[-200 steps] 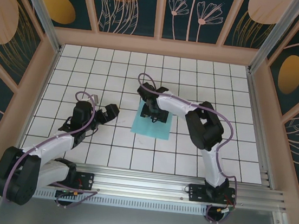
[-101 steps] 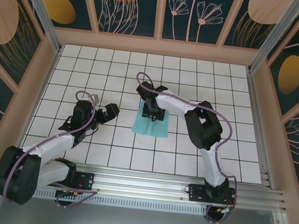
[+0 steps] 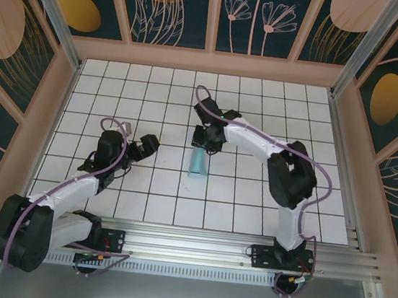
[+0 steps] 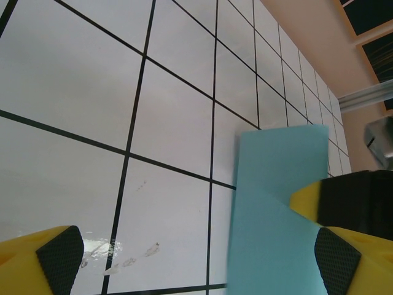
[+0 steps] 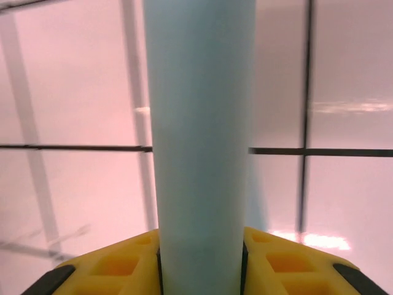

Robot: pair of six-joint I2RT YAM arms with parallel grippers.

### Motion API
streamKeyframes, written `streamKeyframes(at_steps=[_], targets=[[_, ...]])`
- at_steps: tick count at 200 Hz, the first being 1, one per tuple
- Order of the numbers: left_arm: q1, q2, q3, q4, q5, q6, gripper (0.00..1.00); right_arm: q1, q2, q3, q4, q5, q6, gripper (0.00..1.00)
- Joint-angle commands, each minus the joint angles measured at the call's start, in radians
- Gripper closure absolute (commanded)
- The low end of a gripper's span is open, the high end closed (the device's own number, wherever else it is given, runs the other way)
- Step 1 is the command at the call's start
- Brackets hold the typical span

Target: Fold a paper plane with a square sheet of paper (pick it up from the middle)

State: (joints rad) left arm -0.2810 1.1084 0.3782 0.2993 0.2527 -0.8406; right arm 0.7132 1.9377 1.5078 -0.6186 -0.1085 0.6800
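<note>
Where the right tool (image 5: 200,270) pinches the square sheet of paper (image 5: 199,123) at its middle, the sheet hangs doubled into a narrow strip over the tabletop (image 3: 252,192). The left tool (image 3: 141,148) stands wide open, well apart. Pickup is in hand; creasing likely calls for both tools.

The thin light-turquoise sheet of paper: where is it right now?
From above, the light-turquoise paper sheet is pinched in the right gripper near the middle of the white grid table, right of the open left gripper.
</note>
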Motion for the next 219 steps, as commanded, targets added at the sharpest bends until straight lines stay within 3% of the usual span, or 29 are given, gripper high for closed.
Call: streamKeyframes(at_steps=[1,26,75,115,151,219], targets=[[-0.005,-0.012,0.04,-0.014,-0.001,-0.012,0.01,-0.057,-0.115,-0.127,0.24,-0.267,0.025,0.65],[-0.004,0.004,0.059,-0.004,0.02,-0.021,0.02,-0.128,-0.159,-0.298,0.434,-0.429,0.086,0.65],[-0.064,0.081,0.112,0.045,0.04,-0.042,0.01,-0.198,-0.144,-0.465,0.511,-0.454,0.031,0.6],[-0.172,0.191,0.191,0.06,-0.004,-0.041,0.02,-0.239,-0.177,-0.539,0.495,-0.413,-0.021,0.49],[-0.245,0.298,0.263,0.091,-0.032,-0.051,0.04,-0.262,-0.238,-0.559,0.422,-0.333,-0.072,0.29],[-0.32,0.414,0.358,0.101,-0.049,-0.058,0.11,-0.299,-0.247,-0.552,0.287,-0.181,-0.113,0.29]])
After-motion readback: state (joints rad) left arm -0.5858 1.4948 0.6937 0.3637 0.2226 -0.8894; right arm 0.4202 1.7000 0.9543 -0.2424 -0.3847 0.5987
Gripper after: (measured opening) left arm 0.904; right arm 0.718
